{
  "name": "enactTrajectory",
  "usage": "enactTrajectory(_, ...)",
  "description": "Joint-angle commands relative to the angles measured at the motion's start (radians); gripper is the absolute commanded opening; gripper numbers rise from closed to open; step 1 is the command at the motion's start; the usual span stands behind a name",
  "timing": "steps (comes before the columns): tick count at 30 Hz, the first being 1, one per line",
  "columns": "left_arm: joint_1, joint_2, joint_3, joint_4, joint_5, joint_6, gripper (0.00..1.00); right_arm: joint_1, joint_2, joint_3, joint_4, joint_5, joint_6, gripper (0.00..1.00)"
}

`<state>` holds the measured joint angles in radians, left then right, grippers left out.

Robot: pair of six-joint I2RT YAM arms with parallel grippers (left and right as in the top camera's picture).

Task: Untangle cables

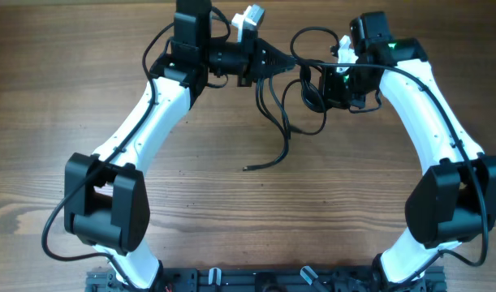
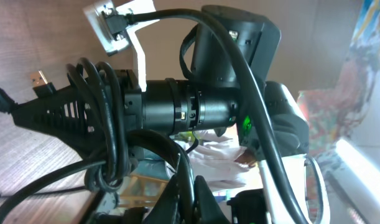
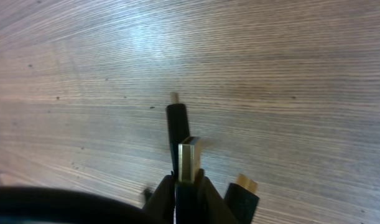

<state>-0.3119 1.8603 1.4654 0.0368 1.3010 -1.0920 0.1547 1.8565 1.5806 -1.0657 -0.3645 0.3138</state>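
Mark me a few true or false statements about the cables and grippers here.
1. A gold plug sticks out of the right gripper. True.
2. The cables lie flat in a neat coil. False: they dangle in loops from the grippers.
3. The left gripper is near the right one. True.
4. The table is white. False: it is brown wood.
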Motion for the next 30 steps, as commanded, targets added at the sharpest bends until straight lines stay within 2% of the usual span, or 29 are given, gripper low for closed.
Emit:
enactTrajectory(1, 0.122, -0.027, 0.020, 0.040, 0.053, -0.106, 0.04, -0.055, 0.002, -0.019, -0.043, 0.197, 0.023, 0.10)
enactTrajectory(5, 0.240, -0.028, 0.020, 0.038, 0.061, -0.090, 0.04, -0.117, 0.002, -0.019, -0.066, 0.250, 0.037, 0.10)
enactTrajectory(8, 0.292, -0.028, 0.020, -0.002, 0.059, 0.027, 0.04, -0.140, 0.002, -0.019, -0.087, 0.260, 0.037, 0.09)
enactTrajectory(9, 0.305, -0.028, 0.020, -0.108, 0.027, 0.128, 0.04, -0.139, 0.002, -0.019, -0.091, 0.259, 0.034, 0.07)
enactTrajectory(10, 0.308, -0.028, 0.020, -0.178, -0.010, 0.176, 0.04, -0.139, 0.002, -0.019, -0.093, 0.255, 0.028, 0.06)
enactTrajectory(11, 0.309, -0.028, 0.020, -0.322, -0.116, 0.262, 0.04, -0.139, 0.002, -0.019, -0.092, 0.238, 0.026, 0.05)
enactTrajectory(12, 0.307, -0.028, 0.020, -0.492, -0.289, 0.339, 0.04, -0.139, 0.002, -0.019, -0.092, 0.221, 0.026, 0.05)
enactTrajectory(15, 0.279, -0.028, 0.019, -0.785, -0.733, 0.382, 0.04, -0.139, 0.002, -0.019, -0.091, 0.101, -0.066, 0.04)
enactTrajectory(18, 0.233, -0.027, 0.019, -0.901, -0.965, 0.382, 0.04, -0.139, 0.002, -0.019, -0.100, 0.083, -0.100, 0.04)
enactTrajectory(20, 0.210, -0.027, 0.019, -0.969, -1.081, 0.381, 0.04, -0.139, 0.002, -0.019, -0.100, 0.211, -0.014, 0.04)
enactTrajectory(23, 0.196, -0.027, 0.019, -1.015, -1.116, 0.381, 0.04, -0.139, 0.002, -0.019, -0.095, 0.312, 0.081, 0.04)
enactTrajectory(27, 0.167, -0.027, 0.017, -1.043, -1.100, 0.382, 0.04, -0.119, 0.002, -0.019, -0.086, -0.002, -0.082, 0.04)
enactTrajectory(30, 0.100, -0.027, -0.003, -1.036, -1.032, 0.387, 0.04, -0.063, 0.002, -0.019, -0.039, -0.030, -0.076, 0.04)
